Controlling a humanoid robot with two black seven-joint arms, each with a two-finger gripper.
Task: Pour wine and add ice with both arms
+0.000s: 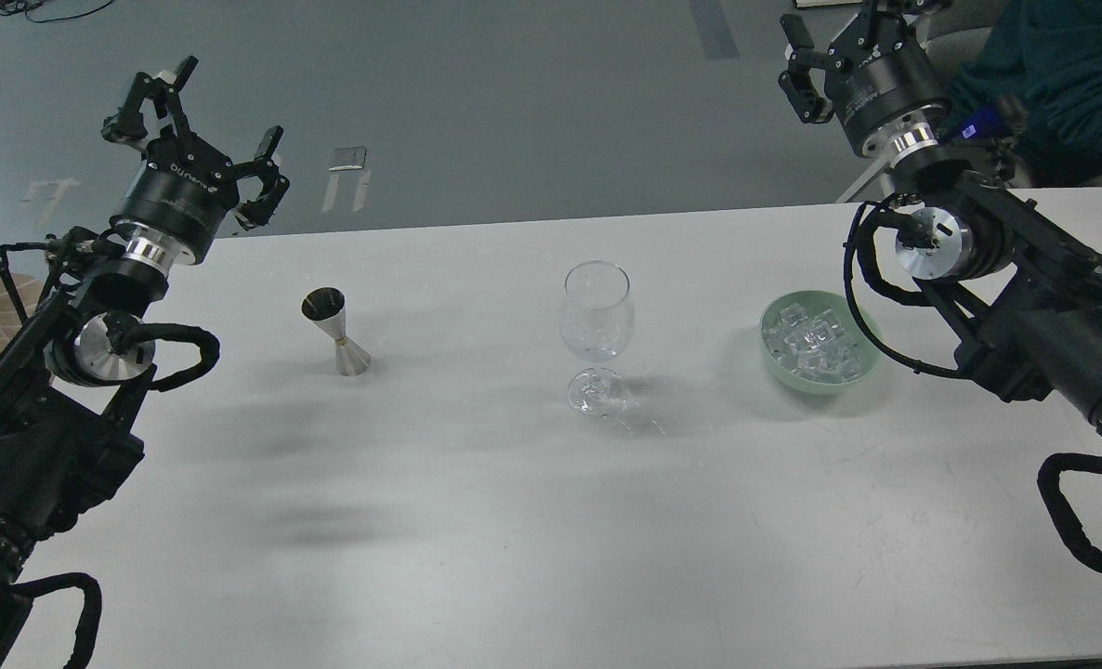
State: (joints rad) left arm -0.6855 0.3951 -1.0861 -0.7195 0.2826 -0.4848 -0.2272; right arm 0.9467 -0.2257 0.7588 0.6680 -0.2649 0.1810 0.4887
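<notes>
A: Left end effector (200, 121): black, fingers spread apart, holding nothing, raised over the bench's far left edge. Silver round cap and looped black cable behind.

B: Right end effector (834, 56): same black build, white lettering on the barrel, fingers apart, empty, raised past the far right edge.

A: On the matte white bench (514, 539): polished metal jigger (335, 331), hourglass-shaped, upright, at left. Wine inside, cannot tell.

B: Centre: clear stemmed wine glass (596, 334), upright, rounded bowl. Well right of it: pale green bowl (820, 342), round, heaped with ice (816, 337), glassy clear cubes.
</notes>
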